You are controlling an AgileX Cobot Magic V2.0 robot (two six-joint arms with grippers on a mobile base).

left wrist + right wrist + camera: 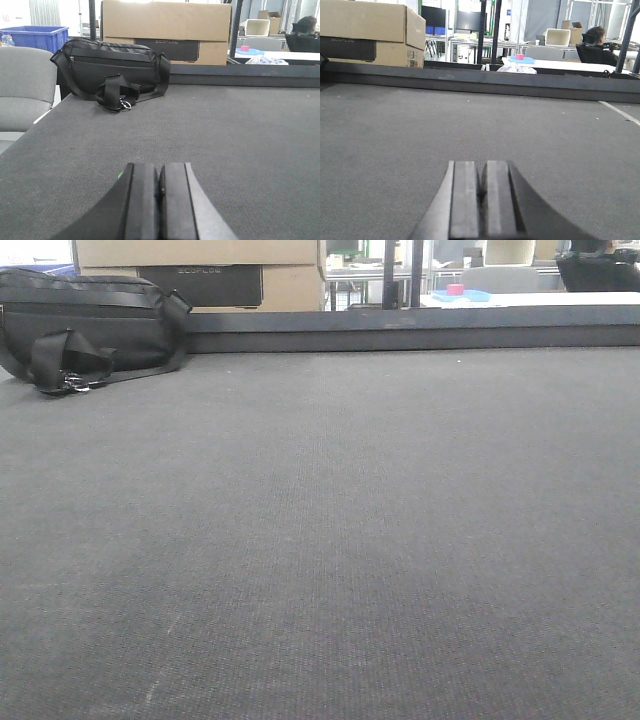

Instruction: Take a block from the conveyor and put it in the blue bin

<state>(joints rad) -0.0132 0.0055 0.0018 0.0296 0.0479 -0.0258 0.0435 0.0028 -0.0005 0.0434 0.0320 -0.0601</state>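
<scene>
The conveyor (320,540) is seen as a dark grey woven surface filling most of every frame. A dark rail (420,330) is noted along its far edge. A cardboard box (165,22) is recorded behind the rail, top centre of the left wrist view. A black bag (112,67) is laid on the surface, upper left. The blue bin (35,36) is seen past the belt edge, top left corner. For the left gripper (159,172) and right gripper (482,172), at bottom centre, jaws are pressed together. A small pink object (455,289) is observed on a far table, top right.
</scene>
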